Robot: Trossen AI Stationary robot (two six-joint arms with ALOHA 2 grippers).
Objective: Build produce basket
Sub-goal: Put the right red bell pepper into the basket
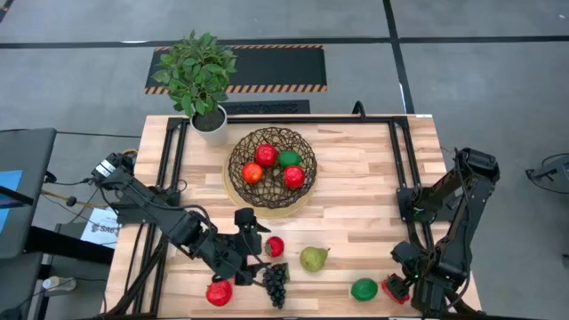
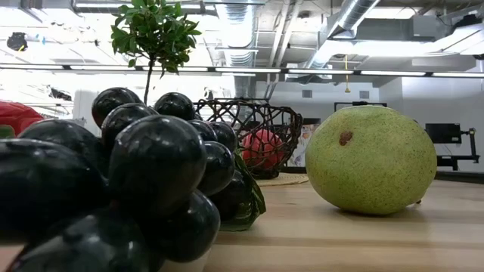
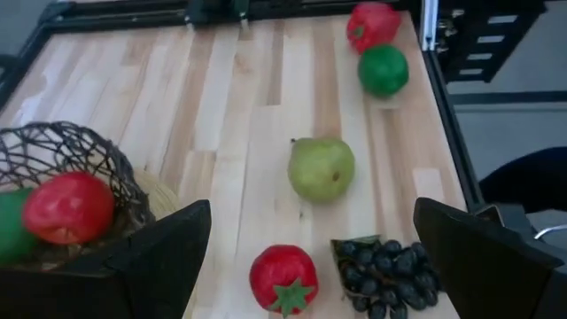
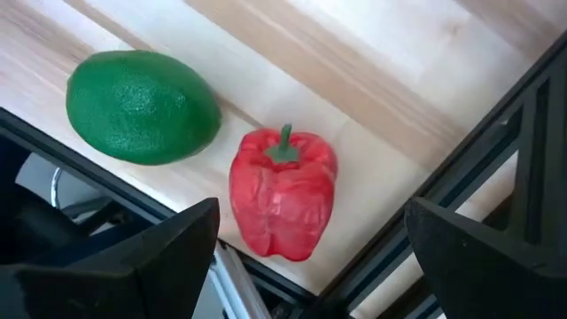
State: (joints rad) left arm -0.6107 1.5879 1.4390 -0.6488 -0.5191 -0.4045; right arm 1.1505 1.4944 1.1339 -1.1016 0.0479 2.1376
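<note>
The basket (image 1: pixel 271 167), dark woven wire, stands at the table's far middle with red, orange and green pieces in it. Loose produce lies near the front edge: a red tomato (image 3: pixel 283 279), a pear (image 1: pixel 313 259), a grape bunch (image 1: pixel 275 283), another red piece (image 1: pixel 219 292), a green lime (image 4: pixel 142 106) and a red pepper (image 4: pixel 283 195). My left gripper (image 3: pixel 310 266) hangs open above the table, slanting down, with the tomato showing between its fingers. My right gripper (image 4: pixel 310 257) points down, open, over the red pepper at the front right corner.
A white pot with a leafy plant (image 1: pixel 206 76) stands at the far left, beside the basket. Black rails (image 1: pixel 173 160) run along the table's left and right sides. In the low view the grapes (image 2: pixel 136 174) and the pear (image 2: pixel 370 160) fill the foreground.
</note>
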